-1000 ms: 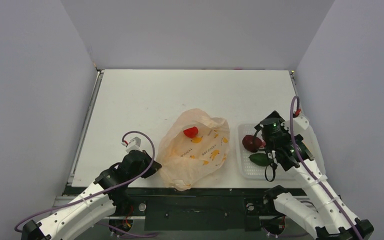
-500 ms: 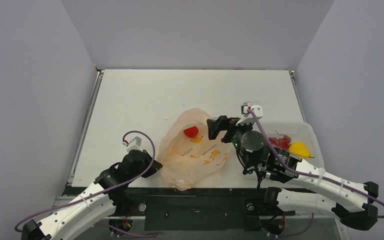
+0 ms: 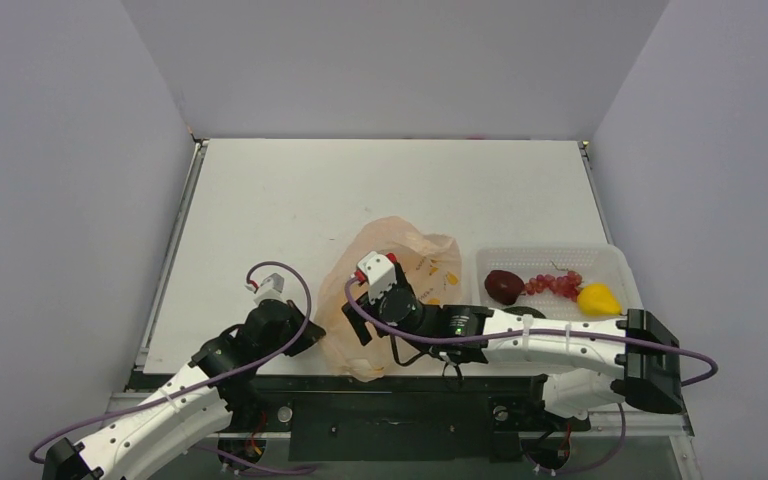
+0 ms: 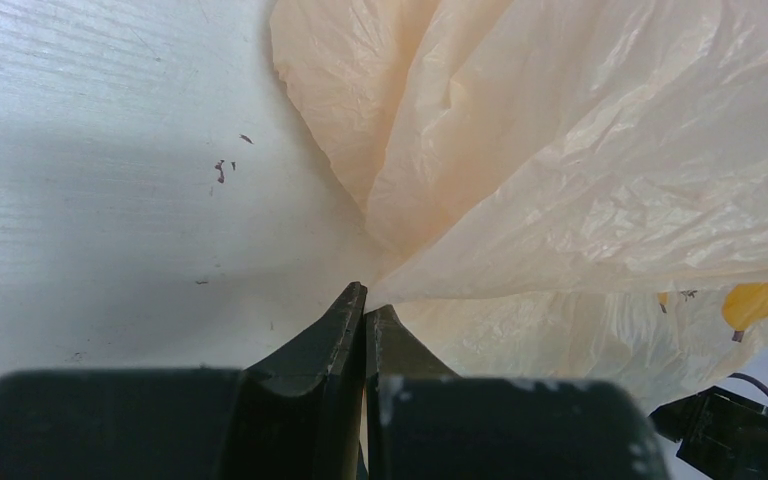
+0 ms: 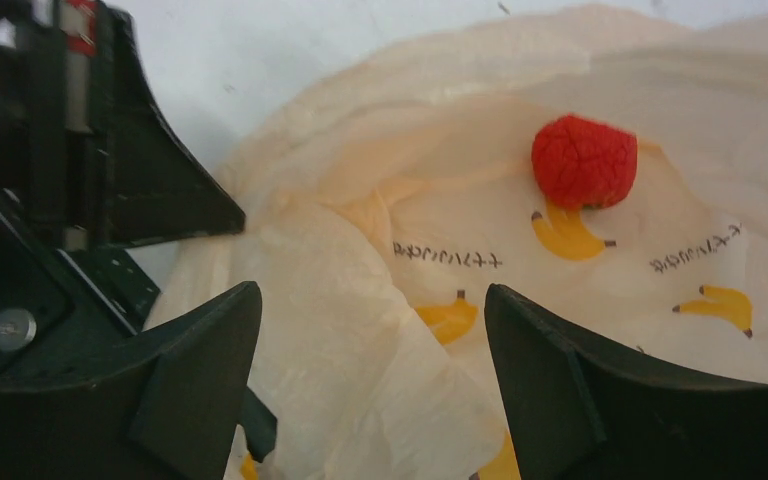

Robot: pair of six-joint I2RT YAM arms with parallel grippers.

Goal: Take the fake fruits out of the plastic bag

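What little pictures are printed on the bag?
Small yellow bananas on the pale peach plastic bag, clearest in the right wrist view.

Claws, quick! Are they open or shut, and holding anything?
Left claw: shut, pinching an edge of the plastic bag.
Right claw: open, empty, over the bag near the red ball.

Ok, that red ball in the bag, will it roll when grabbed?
The red ball looks round, so it may roll if nudged off-centre. Its bumpy skin probably helps grip. The crinkly plastic bag beneath it could shift or bunch.
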